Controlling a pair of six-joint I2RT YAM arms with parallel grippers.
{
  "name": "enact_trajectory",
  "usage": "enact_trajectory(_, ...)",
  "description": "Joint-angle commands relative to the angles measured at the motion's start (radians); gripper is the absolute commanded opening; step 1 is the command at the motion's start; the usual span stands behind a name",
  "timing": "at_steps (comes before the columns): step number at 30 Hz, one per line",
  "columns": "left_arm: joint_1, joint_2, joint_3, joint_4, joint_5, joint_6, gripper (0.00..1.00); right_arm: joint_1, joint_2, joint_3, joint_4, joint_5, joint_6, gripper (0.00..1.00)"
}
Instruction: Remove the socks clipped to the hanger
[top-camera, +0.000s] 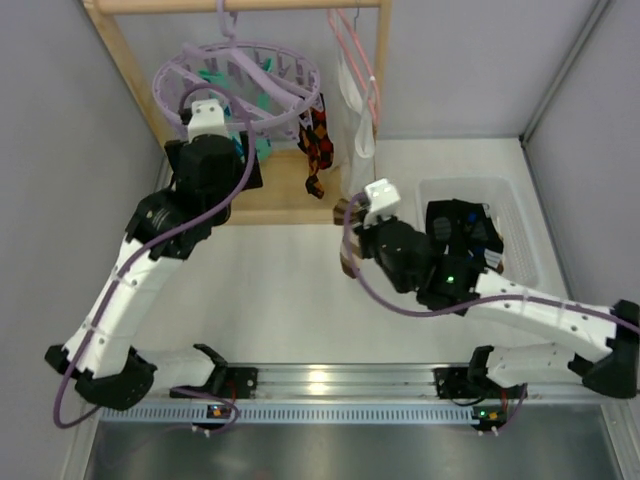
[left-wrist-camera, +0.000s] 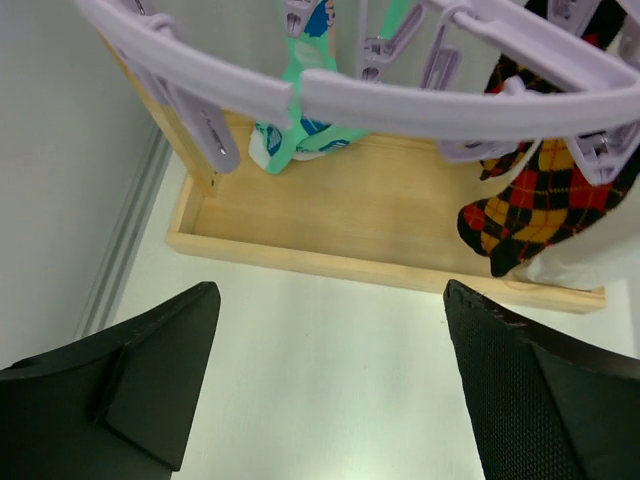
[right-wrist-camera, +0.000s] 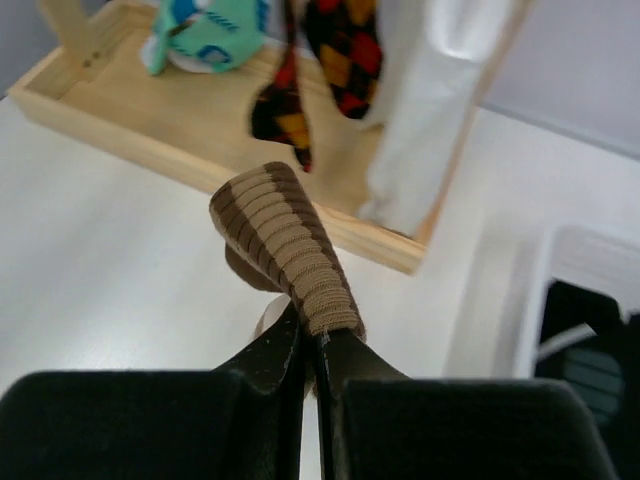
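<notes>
- claw on the right (right-wrist-camera: 310, 345) clamped on the brown-and-cream striped sock (right-wrist-camera: 290, 245) above the worktop (right-wrist-camera: 120, 260).
- claw on the left (left-wrist-camera: 330, 290) wide apart, empty, under lavender hanger (left-wrist-camera: 400, 100).
- teal sock (left-wrist-camera: 300, 140), diamond sock (left-wrist-camera: 525, 210) hang there; tops hidden.

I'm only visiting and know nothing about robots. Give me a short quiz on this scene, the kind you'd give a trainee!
1. True or false: the right gripper is empty.
2. Which socks hang clipped on the lavender hanger? A) a teal sock and a diamond sock; B) only a yellow sock; C) none.
3. Fill in: the left gripper, near the hanger, has its jaws ____.

Key: 1 false, it pinches the brown striped sock. 2 A. 3 open.
</notes>
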Motion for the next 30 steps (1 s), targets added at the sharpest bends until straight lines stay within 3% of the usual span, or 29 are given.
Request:
enact_trajectory(1,0.001,-0.112,-0.107,0.025,0.107,-0.035,0.98,-0.133,-0.134,-0.041,-0.321,-0.063,0.161,0.00)
enact_trajectory(4,0.001,-0.235,-0.244,0.028,0.182,-0.061,0.98,-0.294,-0.254,-0.035,-0.416,-0.114,0.163,0.00)
enact_trajectory(9,0.001,-0.425,-0.451,0.029,0.170,-0.098,0.98,-0.655,-0.247,0.000,-0.467,-0.290,0.112,0.00)
enact_trajectory(12,0.001,-0.512,-0.557,0.045,0.134,-0.111,0.98,-0.864,-0.124,0.020,-0.461,-0.455,0.074,0.00)
enact_trajectory(15,0.001,-0.580,-0.658,0.068,0.105,-0.112,0.98,-0.988,0.049,0.021,-0.416,-0.505,0.060,0.00)
enact_trajectory(21,-0.001,-0.677,-0.774,0.092,0.070,-0.152,0.98,-1.078,0.356,-0.007,-0.318,-0.597,0.104,0.02)
enact_trajectory(24,-0.001,-0.738,-0.803,0.092,0.076,-0.172,0.98,-1.135,0.439,-0.022,-0.298,-0.650,0.117,0.11)
enact_trajectory(25,0.001,-0.769,-0.804,0.092,0.062,-0.172,0.98,-1.140,0.450,-0.019,-0.303,-0.646,0.120,0.18)
enact_trajectory(27,0.001,-0.787,-0.807,0.092,0.045,-0.172,0.98,-1.143,0.424,-0.024,-0.310,-0.648,0.134,0.31)
enact_trajectory(28,-0.001,-0.795,-0.809,0.094,0.042,-0.172,0.98,-1.143,0.369,-0.029,-0.307,-0.646,0.140,0.44)
enact_trajectory(30,0.001,-0.803,-0.814,0.092,0.048,-0.178,0.98,-1.141,0.303,-0.030,-0.316,-0.637,0.147,0.48)
